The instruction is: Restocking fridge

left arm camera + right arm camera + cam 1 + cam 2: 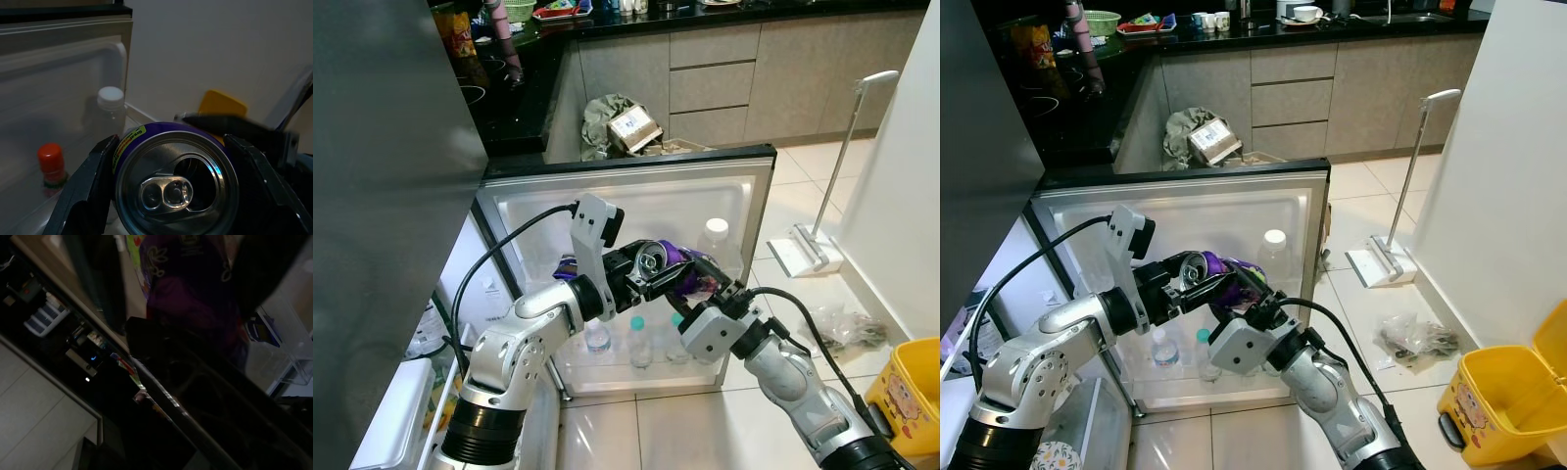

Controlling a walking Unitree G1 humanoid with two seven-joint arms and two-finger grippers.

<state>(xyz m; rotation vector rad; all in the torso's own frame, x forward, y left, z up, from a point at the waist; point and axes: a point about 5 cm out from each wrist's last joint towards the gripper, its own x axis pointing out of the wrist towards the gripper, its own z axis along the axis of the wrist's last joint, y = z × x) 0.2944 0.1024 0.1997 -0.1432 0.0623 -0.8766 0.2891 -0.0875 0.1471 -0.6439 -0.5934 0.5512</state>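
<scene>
A purple drinks can hangs tilted in front of the open fridge door, above its shelf. My left gripper is shut on the can; in the left wrist view its fingers flank the silver can top. My right gripper reaches in from the other side and is open around the same can's purple body. A white-capped bottle and teal-capped bottles stand in the door shelves. A red-capped bottle stands there too.
A yellow bin stands on the tiled floor at the right. A white floor sweeper leans by the white wall, with a crumpled plastic bag near it. Cloth and a box lie behind the door.
</scene>
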